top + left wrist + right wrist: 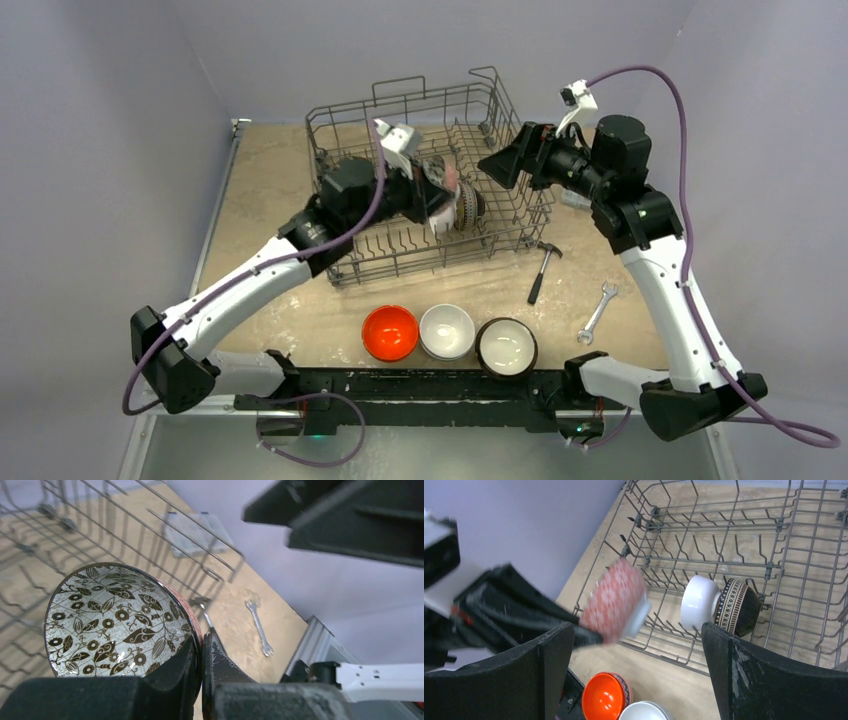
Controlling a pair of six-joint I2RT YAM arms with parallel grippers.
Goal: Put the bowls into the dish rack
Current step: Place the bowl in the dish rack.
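Left claw [201, 647] pinches glossy floral-patterned bowl [115, 620] by its rim, right claw [639, 670] spread wide.

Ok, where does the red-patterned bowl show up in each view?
Top external: red-patterned bowl centre, over the dish rack.
Left wrist: it sits lower left, floral inside showing, rim in the left gripper.
Right wrist: it is left of centre, blurred.
Shared landmark: the dish rack.
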